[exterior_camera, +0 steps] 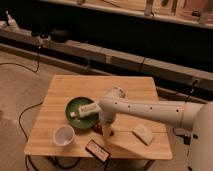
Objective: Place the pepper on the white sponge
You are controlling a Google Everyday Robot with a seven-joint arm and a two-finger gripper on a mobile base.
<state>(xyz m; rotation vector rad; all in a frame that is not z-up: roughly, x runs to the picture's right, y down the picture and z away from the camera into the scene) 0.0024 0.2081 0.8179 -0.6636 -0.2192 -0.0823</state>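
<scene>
**While the hand sits low at the tabletop's front, the pepper lies apart from the sponge**

Where the one camera view looks down on the wooden tabletop point(65, 90), a single white arm point(145, 109) reaches in from the right, bends at its elbow and points down. Its one hand point(106, 131) is low over the front middle of the tabletop, between the plate and the sponge, with its fingers spread apart and nothing clamped in them.

There is one pepper point(111, 133), a small dark red thing on the wood just beside the hand's tip. Whether it touches the hand cannot be told.

There is one sponge point(143, 134), a pale block lying flat to the right of the pepper, near it but apart, with bare wood between them.

Left of the hand is one green plate point(75, 119), and one white tube point(85, 108) lies across it. One white cup point(64, 135) stands upright in front of the plate. One flat black device point(97, 150) lies at the front edge, just in front of the hand.
</scene>
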